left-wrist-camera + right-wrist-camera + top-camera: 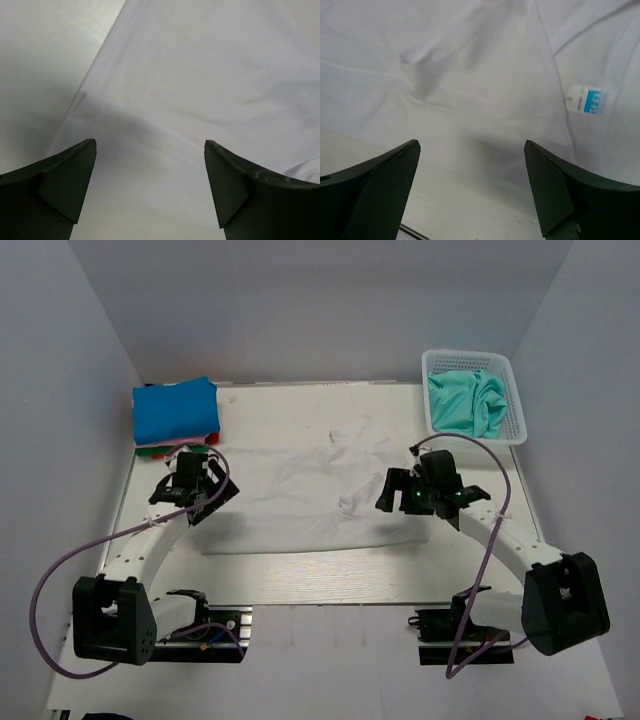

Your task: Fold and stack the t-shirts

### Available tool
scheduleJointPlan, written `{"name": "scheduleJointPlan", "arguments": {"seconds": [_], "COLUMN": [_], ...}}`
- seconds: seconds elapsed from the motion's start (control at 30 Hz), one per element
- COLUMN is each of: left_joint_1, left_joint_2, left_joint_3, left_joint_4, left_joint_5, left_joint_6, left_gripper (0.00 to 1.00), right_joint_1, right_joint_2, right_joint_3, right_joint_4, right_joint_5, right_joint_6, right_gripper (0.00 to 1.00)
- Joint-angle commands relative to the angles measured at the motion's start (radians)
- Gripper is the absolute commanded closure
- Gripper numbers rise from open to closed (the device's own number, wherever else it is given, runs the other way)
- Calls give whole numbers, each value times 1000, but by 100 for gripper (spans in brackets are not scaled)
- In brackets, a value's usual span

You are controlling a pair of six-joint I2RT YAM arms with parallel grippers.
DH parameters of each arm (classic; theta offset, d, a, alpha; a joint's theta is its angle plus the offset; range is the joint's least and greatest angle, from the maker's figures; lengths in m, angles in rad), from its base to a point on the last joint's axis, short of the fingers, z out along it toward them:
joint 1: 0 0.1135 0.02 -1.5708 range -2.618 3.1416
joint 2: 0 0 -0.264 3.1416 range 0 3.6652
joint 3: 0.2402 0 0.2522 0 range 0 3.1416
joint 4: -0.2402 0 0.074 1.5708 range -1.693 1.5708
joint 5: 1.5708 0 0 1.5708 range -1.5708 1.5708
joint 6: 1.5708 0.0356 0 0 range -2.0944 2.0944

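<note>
The white t-shirt (300, 502) lies rumpled mid-table, with folded t-shirts (176, 412) stacked at 10 o'clock and a teal t-shirt (465, 400) in the basket (470, 354) at 1 o'clock. Folding is in hand: left gripper (150, 147) at its 9 o'clock edge, right gripper (470, 147) near 3 o'clock, both released, holding nothing. Next, each probably must pinch an edge

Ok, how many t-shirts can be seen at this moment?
6: white t-shirt spread mid-table; teal t-shirt in the white basket; blue t-shirt folded far left, atop a pink t-shirt, red t-shirt and green t-shirt showing only edges. More may be hidden.
</note>
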Motion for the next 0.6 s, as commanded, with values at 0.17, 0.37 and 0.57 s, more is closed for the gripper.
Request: {"name": "scheduleJointPlan", "arguments": {"seconds": [0.17, 0.37, 0.57], "left_joint_1": [22, 40, 71], "left_joint_2": [143, 411, 658], "left_joint_3": [255, 426, 616], "left_joint_4": [20, 71, 89], "left_joint_5": [-165, -242, -183], "left_joint_6": [58, 105, 128], "left_gripper": [1, 1, 1], "right_joint_1": [1, -8, -30], "right_joint_2": [155, 441, 731], "right_joint_3": [275, 588, 971], "right_joint_4": [130, 87, -13], "right_joint_5": [122, 222, 306], "right_joint_6": [-25, -71, -126], "right_gripper": [10, 10, 10]}}
